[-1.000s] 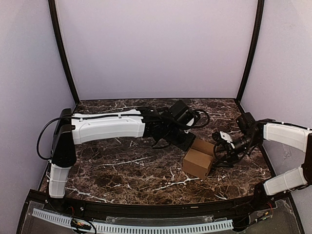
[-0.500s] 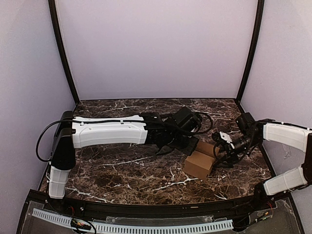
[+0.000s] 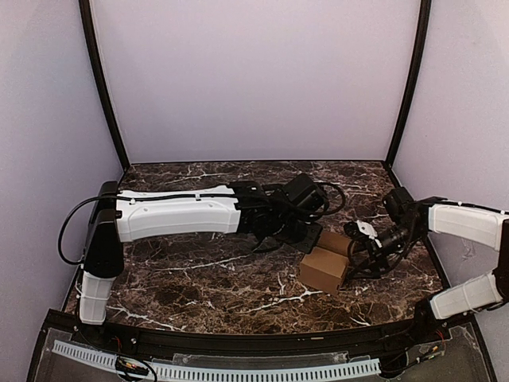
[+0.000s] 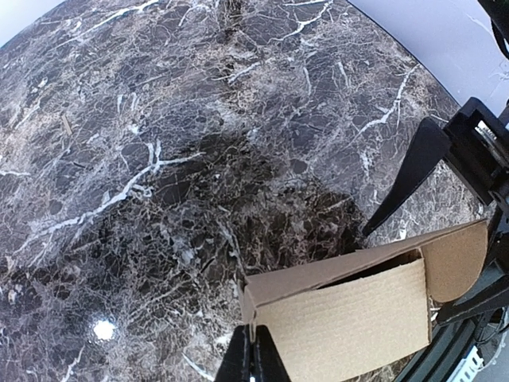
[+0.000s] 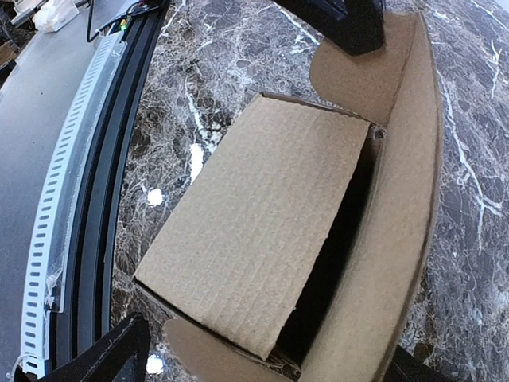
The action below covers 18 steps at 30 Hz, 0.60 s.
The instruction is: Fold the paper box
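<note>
The paper box [image 3: 322,269] sits in the right half of the dark marble worktop [image 3: 199,278], nearer to its near edge than to its far edge. It is partly folded into a small brown block. One panel lies across the top, with a dark gap left along one side. A taller panel stands upright beside that gap and ends in rounded tabs.

The left gripper [image 3: 310,237] reaches across from the left, its fingers [image 4: 253,360] closed on a thin edge of the cardboard. Their tips meet the box [image 4: 342,318] at one upper corner.

The right gripper [image 3: 358,251] is spread wide at the box's right end. In the right wrist view, one finger [image 5: 119,350] stands on either side of the box [image 5: 254,239]. Whether they press on the cardboard I cannot tell.
</note>
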### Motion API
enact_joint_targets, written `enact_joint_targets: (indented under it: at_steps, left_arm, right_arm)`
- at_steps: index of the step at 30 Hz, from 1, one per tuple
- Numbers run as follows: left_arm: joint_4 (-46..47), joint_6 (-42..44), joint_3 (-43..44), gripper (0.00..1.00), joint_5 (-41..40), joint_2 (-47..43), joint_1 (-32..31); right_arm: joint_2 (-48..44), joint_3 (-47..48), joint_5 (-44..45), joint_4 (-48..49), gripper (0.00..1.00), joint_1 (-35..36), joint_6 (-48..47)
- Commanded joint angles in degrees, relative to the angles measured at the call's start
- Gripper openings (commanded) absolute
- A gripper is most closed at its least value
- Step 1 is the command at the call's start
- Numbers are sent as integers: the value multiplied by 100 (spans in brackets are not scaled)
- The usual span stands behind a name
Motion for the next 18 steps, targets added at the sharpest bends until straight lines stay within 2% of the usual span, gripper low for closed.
enact_joint_targets:
  at_steps: [1,9,18]
  left_arm:
    - [-670,-227,83,1,393,196,-37]
    - [-678,-347,254,2,724,278,-25]
    - [-842,-316,314,2,597,393,-39]
  right_arm:
    - [-104,-114,135,324,83,88,246]
    - [190,-89,264,635,81,229,588]
    - [230,-97,339,701,80,291,684]
